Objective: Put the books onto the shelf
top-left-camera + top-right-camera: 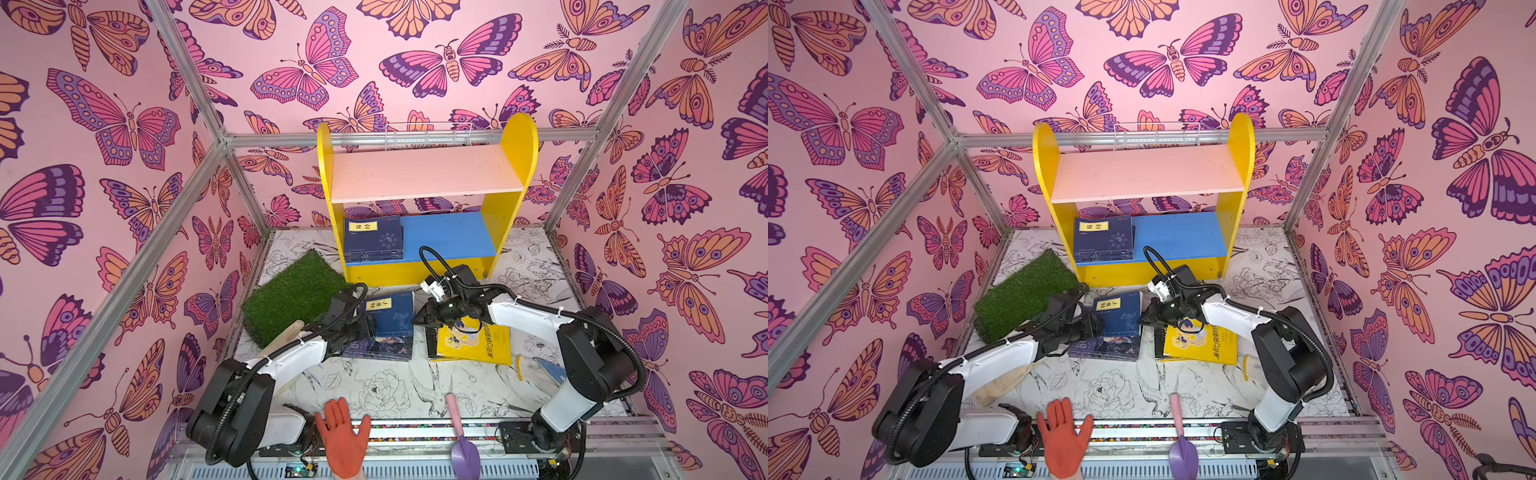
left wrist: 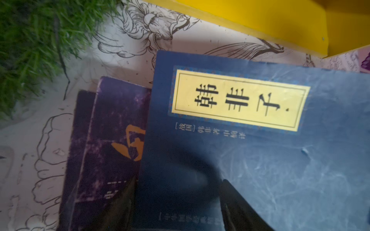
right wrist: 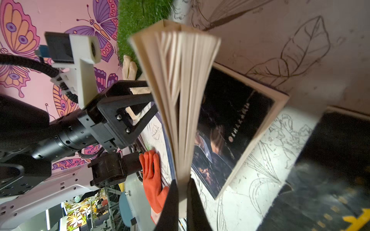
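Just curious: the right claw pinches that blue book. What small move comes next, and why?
Probably lift the navy book slightly: the right gripper is shut on its edge, the left gripper stands open, and a dark book lies beneath.

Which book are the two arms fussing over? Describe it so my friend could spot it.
Find the yellow-sided bookshelf at the back, then look on the table just before its base. It is the navy book there: its yellow title label sets it apart from the dark portrait cover beneath it and the bright yellow cartoon book to its right.
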{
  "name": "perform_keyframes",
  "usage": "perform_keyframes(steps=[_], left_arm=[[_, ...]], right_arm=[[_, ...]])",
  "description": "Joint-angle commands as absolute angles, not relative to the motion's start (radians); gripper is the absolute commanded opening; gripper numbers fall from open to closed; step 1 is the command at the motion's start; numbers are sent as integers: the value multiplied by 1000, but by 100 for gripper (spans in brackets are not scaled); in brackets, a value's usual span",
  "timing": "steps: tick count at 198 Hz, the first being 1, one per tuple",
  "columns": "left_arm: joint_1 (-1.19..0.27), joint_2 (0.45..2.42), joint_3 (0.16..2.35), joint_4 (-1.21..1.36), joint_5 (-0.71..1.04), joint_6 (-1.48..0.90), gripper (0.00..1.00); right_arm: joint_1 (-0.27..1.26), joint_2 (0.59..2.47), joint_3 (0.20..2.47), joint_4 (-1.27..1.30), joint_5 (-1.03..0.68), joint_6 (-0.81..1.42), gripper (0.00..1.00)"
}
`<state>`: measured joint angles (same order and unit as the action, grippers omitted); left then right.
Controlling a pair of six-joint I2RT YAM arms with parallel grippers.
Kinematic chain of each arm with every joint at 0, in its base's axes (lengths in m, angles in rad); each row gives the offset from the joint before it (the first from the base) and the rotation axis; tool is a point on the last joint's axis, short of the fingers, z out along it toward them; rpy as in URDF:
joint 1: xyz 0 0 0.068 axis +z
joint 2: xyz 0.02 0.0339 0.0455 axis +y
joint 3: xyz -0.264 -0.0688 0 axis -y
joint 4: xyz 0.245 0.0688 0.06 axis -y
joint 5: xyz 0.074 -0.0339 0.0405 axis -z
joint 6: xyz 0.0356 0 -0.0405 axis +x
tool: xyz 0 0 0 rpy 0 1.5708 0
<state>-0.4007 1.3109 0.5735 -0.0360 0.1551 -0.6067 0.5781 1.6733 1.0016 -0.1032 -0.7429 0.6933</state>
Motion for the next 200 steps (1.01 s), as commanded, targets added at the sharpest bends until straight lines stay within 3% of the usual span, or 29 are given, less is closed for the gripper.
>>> perform_keyframes(steps=[1, 44, 153, 171, 200], left_arm=[[-344, 1213, 511, 39, 308, -683, 69], [-257, 1125, 450, 186, 477, -813, 75], [-212, 1191, 375, 511, 651, -963, 76], [-212, 1204, 363, 608, 680, -998, 64], [-213, 1208, 368, 687, 722, -1027, 17]], right_arm=[[570, 1628, 987, 57, -778, 740, 0], [504, 1579, 895, 228, -881, 835, 0], [460, 1509, 858, 230, -994, 825, 0], [460, 1508, 854, 208, -998, 808, 0], [460, 1510, 856, 193, -990, 795, 0]])
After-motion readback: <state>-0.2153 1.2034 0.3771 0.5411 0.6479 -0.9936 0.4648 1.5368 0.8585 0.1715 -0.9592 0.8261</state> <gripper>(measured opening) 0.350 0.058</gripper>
